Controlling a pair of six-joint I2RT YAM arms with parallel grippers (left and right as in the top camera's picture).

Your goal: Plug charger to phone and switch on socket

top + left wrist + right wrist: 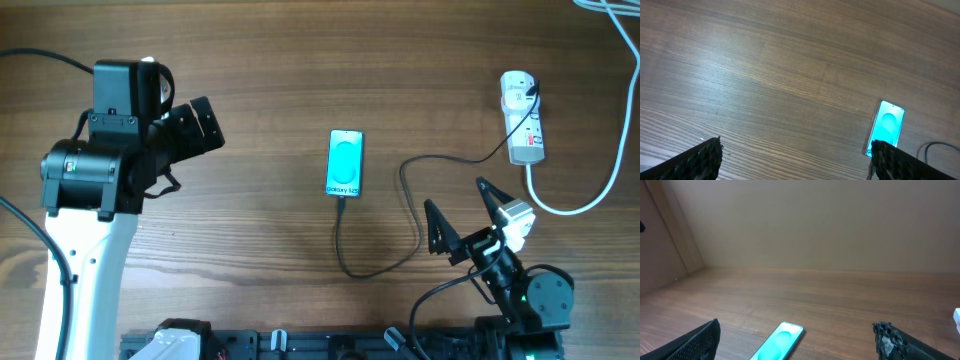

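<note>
Both claws stand wide open and empty over the wooden counter, the left claw out at 9 o'clock and the right claw at 4. The socket lies at 1 o'clock from the right claw, which is the nearer. Its long axis runs 12 to 6. The phone lies mid-counter. The charger meets its 6 o'clock end, but I cannot tell whether it is seated.

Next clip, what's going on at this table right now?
Neither arm is handling anything. The left tool and right tool both stand open and empty above the table. The phone lies mid-table, screen lit, with the thin black charger cable reaching its lower edge and running to the white power strip.
</note>
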